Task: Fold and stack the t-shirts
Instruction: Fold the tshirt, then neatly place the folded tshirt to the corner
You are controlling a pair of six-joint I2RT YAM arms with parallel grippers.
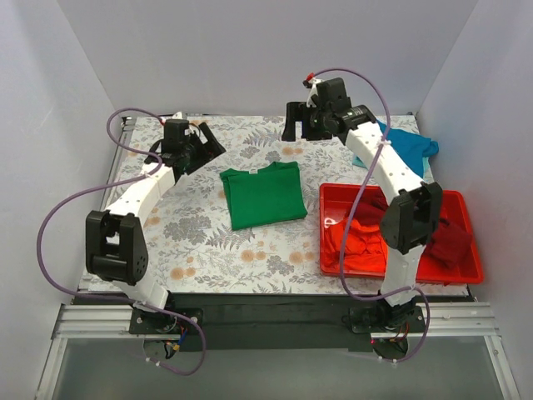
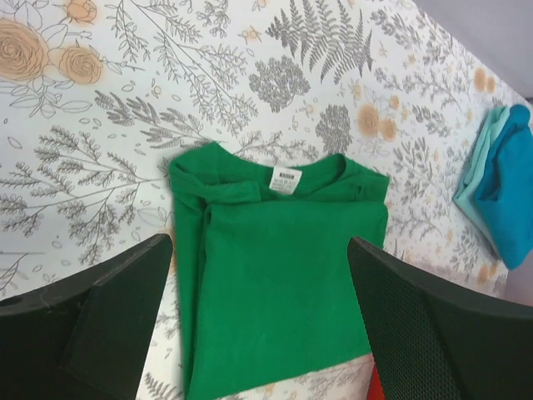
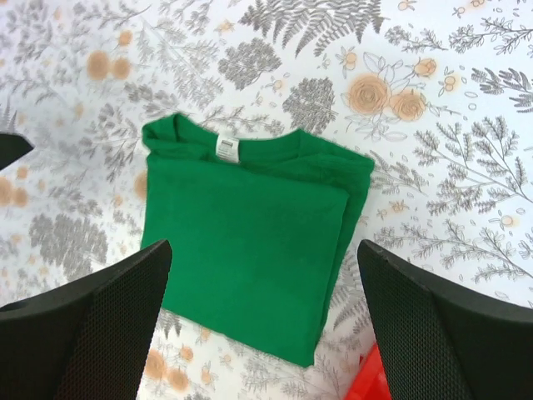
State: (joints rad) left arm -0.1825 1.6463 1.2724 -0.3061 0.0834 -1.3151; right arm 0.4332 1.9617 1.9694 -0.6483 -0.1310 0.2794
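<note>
Left gripper (image 2: 260,243) and right gripper (image 3: 265,246) both released, jaws wide, nothing held, hanging over the table (image 1: 200,225). Tray (image 1: 466,271) at right, holding crumpled orange-red shirt (image 1: 358,242) and maroon shirt (image 1: 450,242). Green shirt (image 1: 263,194) folded flat, table centre. Teal shirt (image 1: 412,146) far right, behind tray.

1. Lighting is bright, even and diffuse, falling from overhead.
2. Shadows on the desk (image 1: 250,250) are faint and soft-edged.
3. The left wrist view is the sharper one: the green t-shirt (image 2: 283,283) shows crisp folds.
4. The top view's bottom strip is dimmer.
</note>
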